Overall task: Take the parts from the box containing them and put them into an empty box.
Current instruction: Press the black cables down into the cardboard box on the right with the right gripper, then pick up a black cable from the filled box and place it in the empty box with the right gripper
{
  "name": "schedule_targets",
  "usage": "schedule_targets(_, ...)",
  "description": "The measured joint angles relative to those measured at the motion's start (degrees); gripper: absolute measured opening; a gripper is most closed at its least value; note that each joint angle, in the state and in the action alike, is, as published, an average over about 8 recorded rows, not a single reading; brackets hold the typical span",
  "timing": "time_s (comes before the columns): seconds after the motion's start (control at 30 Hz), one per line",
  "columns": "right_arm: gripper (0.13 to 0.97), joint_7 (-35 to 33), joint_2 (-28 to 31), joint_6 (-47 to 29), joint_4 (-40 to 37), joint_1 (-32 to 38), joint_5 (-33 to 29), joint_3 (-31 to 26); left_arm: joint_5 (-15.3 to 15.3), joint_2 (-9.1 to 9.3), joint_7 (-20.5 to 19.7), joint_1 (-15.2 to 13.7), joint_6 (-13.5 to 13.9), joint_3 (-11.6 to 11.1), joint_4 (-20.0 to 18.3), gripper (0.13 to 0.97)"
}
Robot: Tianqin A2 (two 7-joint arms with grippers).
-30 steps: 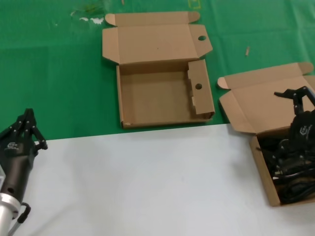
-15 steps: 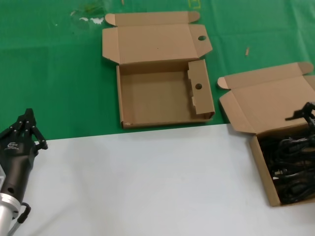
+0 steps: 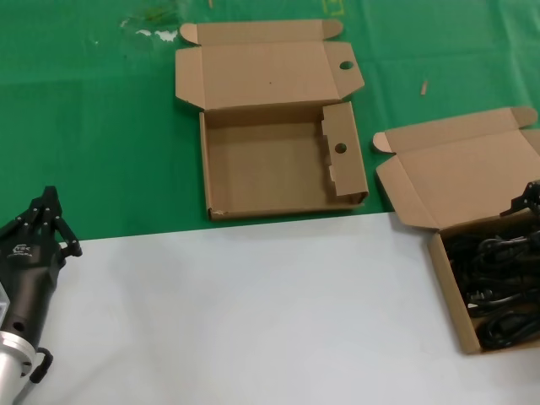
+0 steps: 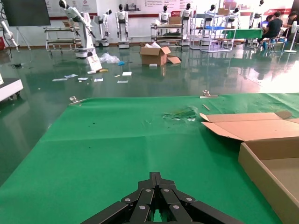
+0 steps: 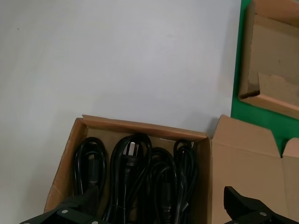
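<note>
The parts (image 3: 498,283), black coiled cables, lie bundled in the box containing them (image 3: 445,283) at the table's right edge, its plain lid (image 3: 460,164) folded back. In the right wrist view the cables (image 5: 140,177) fill that box (image 5: 140,127). My right gripper (image 5: 156,212) hovers over them, open wide and holding nothing; only a tip of it (image 3: 531,198) shows at the head view's right edge. The empty box (image 3: 270,169) with round holes sits open on the green cloth at the back centre. My left gripper (image 3: 49,196) rests shut at the near left, its tips (image 4: 155,175) pointing over the cloth.
A green cloth (image 3: 101,126) covers the far half of the table and a white surface (image 3: 253,312) the near half. The empty box's side wall (image 4: 268,172) shows in the left wrist view. Small scraps (image 3: 156,34) lie at the far left.
My right gripper has shifted to the right, still above the cable box, almost out of the head view, empty. The cables and my left arm have not moved.
</note>
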Motion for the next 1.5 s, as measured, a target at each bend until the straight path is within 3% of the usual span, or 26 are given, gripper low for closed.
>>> schedule_targets(0.43, 0.828, -1.0, -3.3, 0.2, -5.4, 3.9, -2.9, -2.2, 0.0, 0.0, 0.0, 0.0, 0.0, 0.0, 0.0, 0.14)
schedule_targets(0.73, 0.66, -2.4, -5.0, 1.0, -7.9, 5.1, -3.7, -3.1, 0.0, 0.0, 0.0, 0.0, 0.0, 0.0, 0.0, 0.14)
schedule_targets(1.0, 0.443, -4.4, -6.4, 2.0, -10.8, 5.4, -4.0, -3.7, 0.0, 0.0, 0.0, 0.0, 0.0, 0.0, 0.0, 0.14)
schedule_targets(1.13, 0.443, -5.8, -7.2, 2.6, -12.7, 6.1, -4.3, -4.1, 0.0, 0.0, 0.0, 0.0, 0.0, 0.0, 0.0, 0.14)
schedule_targets(1.4, 0.277, -6.9, -8.2, 3.1, -14.6, 7.6, -4.9, -4.6, 0.0, 0.0, 0.0, 0.0, 0.0, 0.0, 0.0, 0.14)
schedule_targets(1.5, 0.267, -5.9, -7.9, 2.6, -13.5, 7.9, -5.0, -4.7, 0.0, 0.0, 0.0, 0.0, 0.0, 0.0, 0.0, 0.14)
